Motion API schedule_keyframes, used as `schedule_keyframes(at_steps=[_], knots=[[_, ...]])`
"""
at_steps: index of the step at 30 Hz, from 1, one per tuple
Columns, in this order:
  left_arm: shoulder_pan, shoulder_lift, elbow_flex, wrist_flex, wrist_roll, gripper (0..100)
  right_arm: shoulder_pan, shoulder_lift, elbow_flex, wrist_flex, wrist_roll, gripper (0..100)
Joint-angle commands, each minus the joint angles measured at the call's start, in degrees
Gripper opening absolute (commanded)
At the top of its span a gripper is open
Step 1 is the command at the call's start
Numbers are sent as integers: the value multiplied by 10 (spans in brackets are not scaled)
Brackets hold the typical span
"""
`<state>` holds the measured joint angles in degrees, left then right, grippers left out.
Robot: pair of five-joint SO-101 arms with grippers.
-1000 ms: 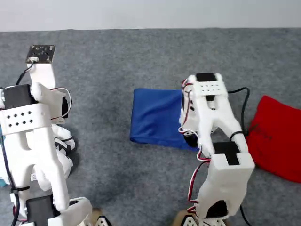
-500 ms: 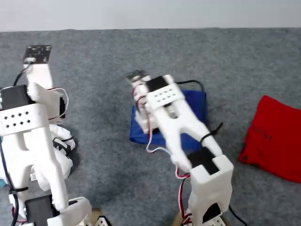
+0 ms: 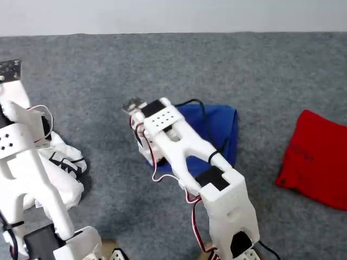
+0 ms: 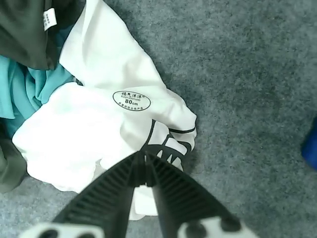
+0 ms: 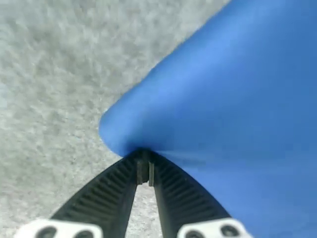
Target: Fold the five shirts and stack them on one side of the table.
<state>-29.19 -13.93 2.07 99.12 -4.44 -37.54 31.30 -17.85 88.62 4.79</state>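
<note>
A blue shirt lies mid-table, and the right arm stretches across it to its left edge. In the right wrist view my right gripper is shut and empty at a corner of the blue shirt, just above the grey cloth. A crumpled white shirt with black print lies at the left under the left arm. My left gripper hangs shut above the white shirt, holding nothing. Beside the white one lie a teal shirt and a dark shirt. A red folded shirt rests at the right.
The grey felt table cover runs to a pale wall at the back. Bare felt lies between the white pile and the blue shirt, and along the far side. The right arm's cable trails over the blue shirt.
The right arm swung from the blue shirt's right edge over to its left edge, carrying no fabric with it. The left arm shifted left, toward the table's edge.
</note>
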Motion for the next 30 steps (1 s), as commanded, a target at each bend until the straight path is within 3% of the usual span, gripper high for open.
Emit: schedule_keyframes(at_steps=[1, 7, 16, 23, 30], knots=[[-4, -21, 0, -4, -1, 6, 38, -65, -81, 41, 5, 9], [-37, -21, 0, -4, 42, 6, 157, -95, -135, 62, 4, 9], [-81, -18, 0, -5, 40, 6, 310, -23, -135, 55, 3, 9], [-84, -17, 1, -6, 40, 6, 335, 59, -143, -26, 5, 9], [-84, -17, 36, -8, 40, 6, 349, 35, -225, 20, 5, 9]])
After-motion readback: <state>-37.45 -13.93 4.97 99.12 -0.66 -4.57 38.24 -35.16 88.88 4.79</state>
